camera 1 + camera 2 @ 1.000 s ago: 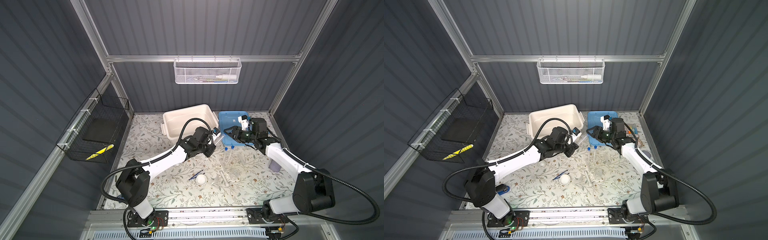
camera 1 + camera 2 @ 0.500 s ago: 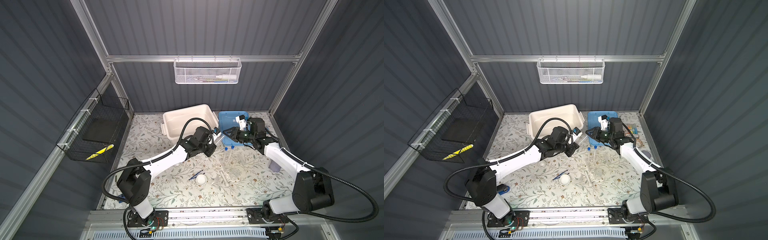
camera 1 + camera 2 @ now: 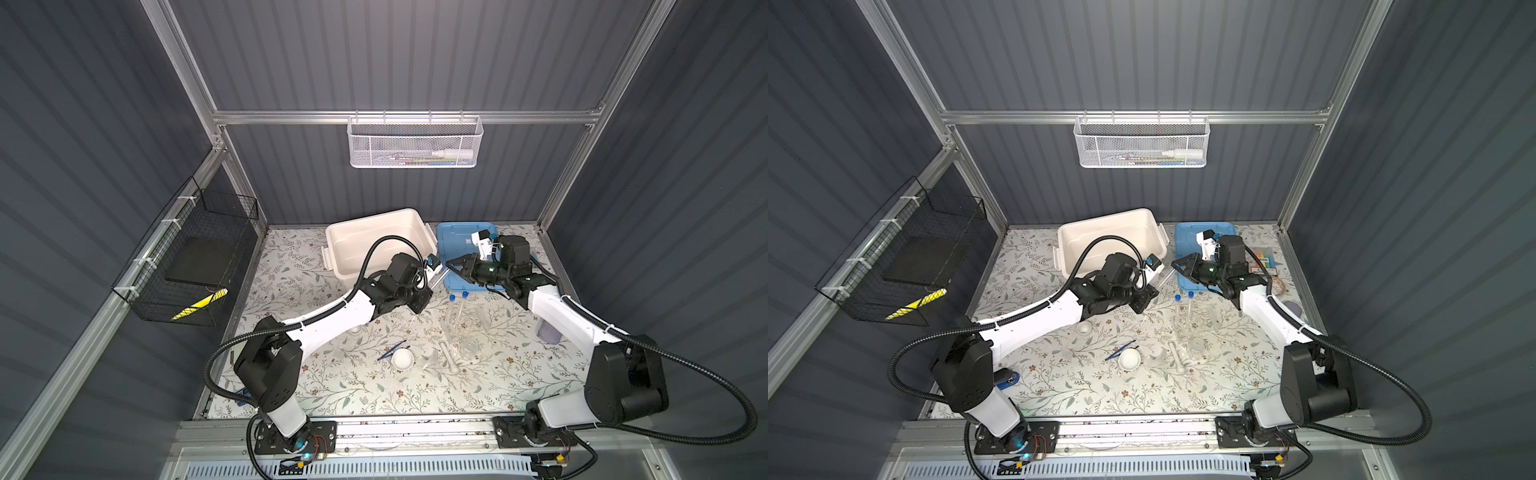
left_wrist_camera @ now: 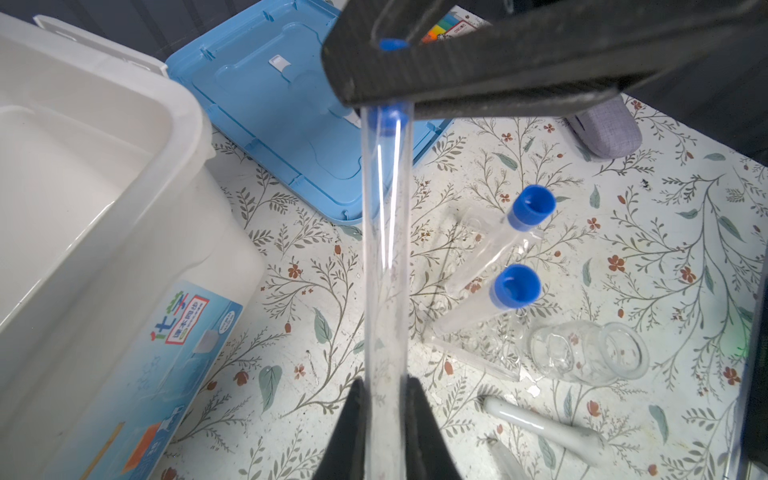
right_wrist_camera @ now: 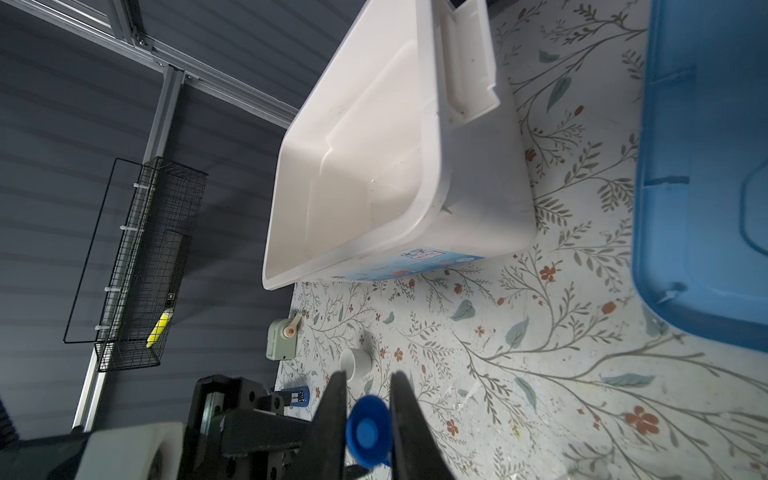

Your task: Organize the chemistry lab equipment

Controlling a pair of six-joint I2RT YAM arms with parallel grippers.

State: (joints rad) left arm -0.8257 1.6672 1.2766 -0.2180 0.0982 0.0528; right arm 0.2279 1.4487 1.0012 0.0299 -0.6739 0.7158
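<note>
My left gripper [image 4: 384,411] is shut on the lower part of a clear test tube [image 4: 384,249], held slanted above the mat between the two arms [image 3: 437,278]. Its blue cap [image 5: 368,428] sits between the fingers of my right gripper [image 3: 451,264], which press on both sides of it. Two more capped tubes [image 4: 515,286] stand in the clear rack [image 3: 461,328]. Near them lie a glass flask [image 4: 590,353] and the white pestle [image 3: 451,357]. Further forward are a white dish [image 3: 403,359] and dark tweezers [image 3: 391,350].
A white bin [image 3: 332,249] and a blue lid [image 3: 457,245] lie at the back of the mat. A small white dish [image 3: 1084,328] sits under the left arm. The marker pack [image 3: 1262,262] and grey cloth [image 3: 548,332] are at the right. Wire baskets [image 3: 187,270] hang on the walls.
My right gripper has stayed at the tube's capped end and its jaws have narrowed onto the cap. The left arm has kept still with the tube.
</note>
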